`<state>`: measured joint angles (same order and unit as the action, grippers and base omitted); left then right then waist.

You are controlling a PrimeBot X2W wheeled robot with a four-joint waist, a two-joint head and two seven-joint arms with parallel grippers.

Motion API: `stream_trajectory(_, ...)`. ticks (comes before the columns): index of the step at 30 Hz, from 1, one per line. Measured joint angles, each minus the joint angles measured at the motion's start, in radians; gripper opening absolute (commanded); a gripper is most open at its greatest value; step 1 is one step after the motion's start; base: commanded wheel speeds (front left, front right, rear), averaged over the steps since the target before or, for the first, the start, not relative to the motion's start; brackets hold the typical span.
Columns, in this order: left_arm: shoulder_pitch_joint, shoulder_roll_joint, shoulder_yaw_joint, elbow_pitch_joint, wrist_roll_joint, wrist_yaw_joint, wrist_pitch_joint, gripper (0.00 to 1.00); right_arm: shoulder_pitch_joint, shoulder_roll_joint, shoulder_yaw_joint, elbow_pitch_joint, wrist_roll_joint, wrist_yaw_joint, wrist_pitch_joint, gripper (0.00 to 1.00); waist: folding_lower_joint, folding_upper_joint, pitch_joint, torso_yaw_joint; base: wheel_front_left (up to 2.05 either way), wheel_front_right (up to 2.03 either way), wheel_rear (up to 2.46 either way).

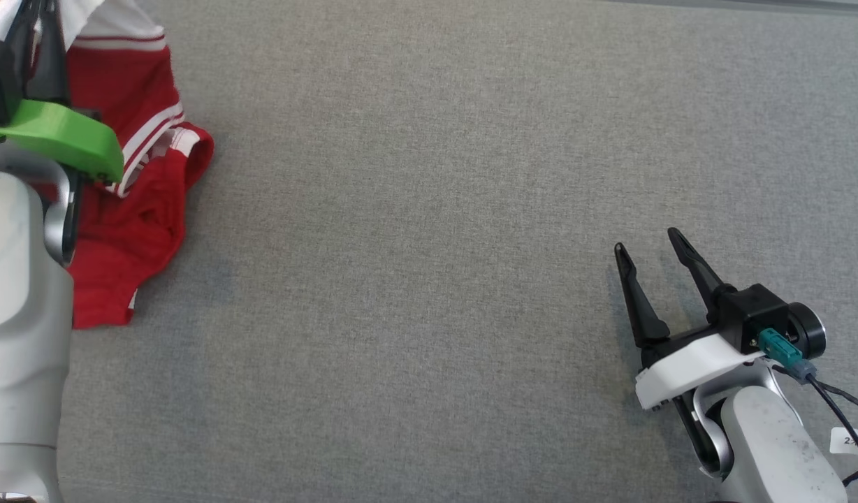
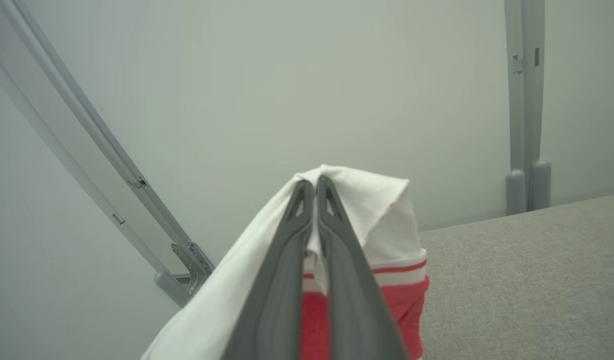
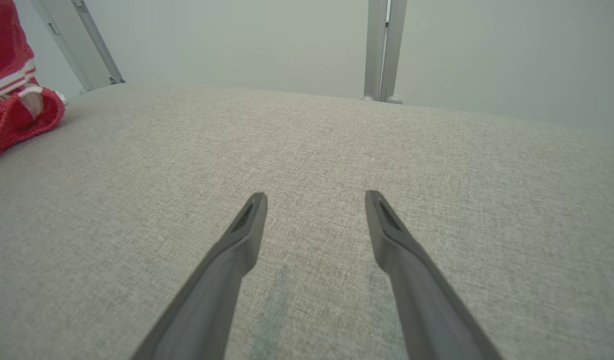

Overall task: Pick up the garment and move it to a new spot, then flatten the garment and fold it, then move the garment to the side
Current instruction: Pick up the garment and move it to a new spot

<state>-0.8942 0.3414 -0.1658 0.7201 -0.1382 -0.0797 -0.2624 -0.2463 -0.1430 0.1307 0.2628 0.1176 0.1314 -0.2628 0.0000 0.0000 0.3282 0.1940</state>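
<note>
A grey woven counter (image 1: 429, 279) spans the head view; a pale wall (image 2: 287, 75) rises behind its far edge; twin upright grey posts (image 3: 382, 50) stand top centre in the right wrist view; a slanted grey rail (image 2: 87, 150) crosses the left wrist view's left.

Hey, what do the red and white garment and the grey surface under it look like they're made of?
The garment looks like a soft knit fabric, perhaps a sports jersey: it drapes and bunches, and the right wrist view shows a coarse knit texture. The surface looks like matte grey woven cloth with a fine crosshatch weave; what lies beneath cannot be told.
</note>
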Motion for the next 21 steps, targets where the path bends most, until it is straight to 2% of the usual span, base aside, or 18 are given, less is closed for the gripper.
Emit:
stream_trajectory(6,0.003,-0.038,-0.050,-0.195,0.015,-0.034,-0.002,0.00,0.021,0.023,-0.002,0.001,0.009,0.000,0.000,1.00,0.0000,0.0000,-0.050,-0.004,0.00,0.00,0.00)
stream_trajectory(11,0.030,-0.096,-0.126,-0.311,0.004,-0.045,-0.002,0.00,0.033,0.041,-0.008,-0.002,0.013,0.000,0.000,1.00,0.0000,0.0000,-0.079,-0.042,0.00,0.00,0.00)
stream_trajectory(17,0.101,-0.203,-0.252,-0.360,-0.041,-0.048,-0.002,0.00,0.052,0.057,-0.009,-0.001,0.023,0.000,0.000,1.00,0.0000,0.0000,-0.100,-0.119,0.00,0.00,0.00)
stream_trajectory(21,0.126,-0.250,-0.341,-0.373,-0.069,-0.049,-0.002,0.00,0.060,0.062,-0.008,-0.001,0.025,0.000,0.000,1.00,0.0000,0.0000,-0.108,-0.184,0.00,0.00,0.00)
